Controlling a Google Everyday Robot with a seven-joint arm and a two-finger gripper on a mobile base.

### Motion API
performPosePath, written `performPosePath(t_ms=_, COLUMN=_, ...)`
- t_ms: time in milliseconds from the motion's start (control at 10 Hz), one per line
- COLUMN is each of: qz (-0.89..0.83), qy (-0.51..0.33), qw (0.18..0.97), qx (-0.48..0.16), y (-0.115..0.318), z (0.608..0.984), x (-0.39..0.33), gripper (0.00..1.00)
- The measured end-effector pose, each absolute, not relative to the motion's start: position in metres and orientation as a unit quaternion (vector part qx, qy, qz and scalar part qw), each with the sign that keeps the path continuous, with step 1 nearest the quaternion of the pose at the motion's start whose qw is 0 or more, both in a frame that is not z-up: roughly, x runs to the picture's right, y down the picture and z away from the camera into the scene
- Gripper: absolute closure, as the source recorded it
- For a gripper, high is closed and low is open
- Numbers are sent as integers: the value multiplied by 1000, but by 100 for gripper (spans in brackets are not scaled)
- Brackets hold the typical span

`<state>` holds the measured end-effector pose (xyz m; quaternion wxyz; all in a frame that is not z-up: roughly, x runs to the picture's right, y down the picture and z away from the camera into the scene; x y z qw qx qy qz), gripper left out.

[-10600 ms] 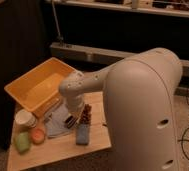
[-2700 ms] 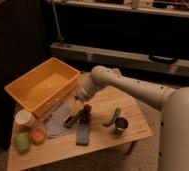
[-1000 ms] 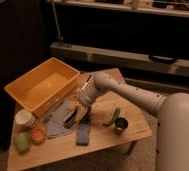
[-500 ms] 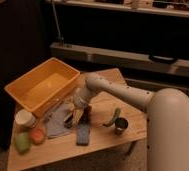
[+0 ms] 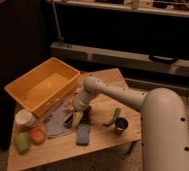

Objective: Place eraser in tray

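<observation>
We log 1 arm reaching from the large white body at 4 o'clock across the wooden counter (image 5: 100, 140) toward its middle. The end effector (image 5: 78, 118) hangs low over the counter, just off the near right corner of the tray (image 5: 23, 95), its yellowish tip pointing down toward a grey cloth (image 5: 55, 125). It is open; whether it has hold of anything — we cannot tell.

The tray, yellow-orange with sloping walls, sits at the counter's 10 o'clock corner. The eraser (image 5: 68, 120) appears as a small dark bar on the cloth, just at 9 o'clock of the end effector and outside the tray; contact between the 2 cannot be judged.

Other items noted:
- a blue block (image 5: 82, 134) lies flat at 6 o'clock of the end effector, near it.
- a white cup (image 5: 24, 118) stands at the tray's near left corner.
- an orange round object (image 5: 37, 135) and a green one (image 5: 21, 142) sit side by side near the counter's 8 o'clock edge.
- a dark metal cup (image 5: 120, 124) stands at 3 o'clock of the end effector — a green object (image 5: 113, 118) leans against it.
</observation>
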<state>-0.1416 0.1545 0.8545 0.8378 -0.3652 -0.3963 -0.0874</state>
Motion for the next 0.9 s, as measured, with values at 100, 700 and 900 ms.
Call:
performPosePath(t_ms=100, qz=-88, qy=-396, qw=836, qx=-369, y=158, z=858, x=-142, gripper=42)
performPosePath(t_ms=700, qz=-87, qy=-417, qw=832, qx=-357, y=137, z=843, x=-143, gripper=99)
performPosePath(t_ms=900, qz=-77, qy=-419, qw=841, qx=-334, y=108, z=827, x=-131, gripper=100)
